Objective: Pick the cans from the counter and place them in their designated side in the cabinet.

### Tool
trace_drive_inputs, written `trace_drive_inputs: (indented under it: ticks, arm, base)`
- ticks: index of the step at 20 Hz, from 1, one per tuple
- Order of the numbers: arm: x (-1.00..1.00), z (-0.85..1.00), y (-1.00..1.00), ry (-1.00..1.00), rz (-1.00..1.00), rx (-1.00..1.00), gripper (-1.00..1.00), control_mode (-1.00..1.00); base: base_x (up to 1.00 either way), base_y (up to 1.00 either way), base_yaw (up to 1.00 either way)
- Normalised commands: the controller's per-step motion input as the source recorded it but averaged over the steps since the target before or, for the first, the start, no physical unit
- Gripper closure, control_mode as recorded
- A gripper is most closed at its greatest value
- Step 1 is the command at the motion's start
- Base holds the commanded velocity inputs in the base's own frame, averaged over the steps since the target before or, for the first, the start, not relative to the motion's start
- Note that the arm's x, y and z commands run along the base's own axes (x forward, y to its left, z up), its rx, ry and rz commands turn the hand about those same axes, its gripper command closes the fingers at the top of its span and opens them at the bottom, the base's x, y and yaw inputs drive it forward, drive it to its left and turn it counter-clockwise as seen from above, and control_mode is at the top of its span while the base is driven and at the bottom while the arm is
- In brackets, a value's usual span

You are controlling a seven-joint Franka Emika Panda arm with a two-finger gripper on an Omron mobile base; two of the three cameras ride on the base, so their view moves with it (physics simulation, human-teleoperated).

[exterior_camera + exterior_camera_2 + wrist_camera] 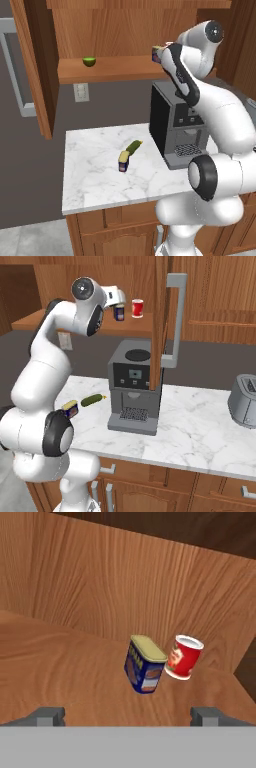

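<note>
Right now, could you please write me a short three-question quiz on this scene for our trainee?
1. True or false: the tool is shut on a blue can.
2. Which object stands beside the blue can on the shelf? A) red-and-white can B) lime C) toaster
3. Fill in: on the counter, the other blue can lies next to a green ____.

Key: 1 false, the tool is open; 2 A; 3 pickle.

Arm raised high, end effector (pixel 128 716) wide open, holding nothing.
</note>
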Motion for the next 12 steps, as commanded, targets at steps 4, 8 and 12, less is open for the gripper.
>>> trace_drive_inputs:
  ticks: [4,8,12]
  arm:
    - [-0.7,0.0,0.08,-0.07,0.01,0.0,-1.0,-1.0]
    - [-0.68,0.0,0.13,-0.01,0.01,0.0,-1.0,-1.0]
    - [-0.63,0.0,0.16,0.0,0.0,0.0,-1.0,-1.0]
  base:
    - [0.0,0.0,0.0]
    - [0.0,0.0,0.0]
    - [0.0,0.0,0.0]
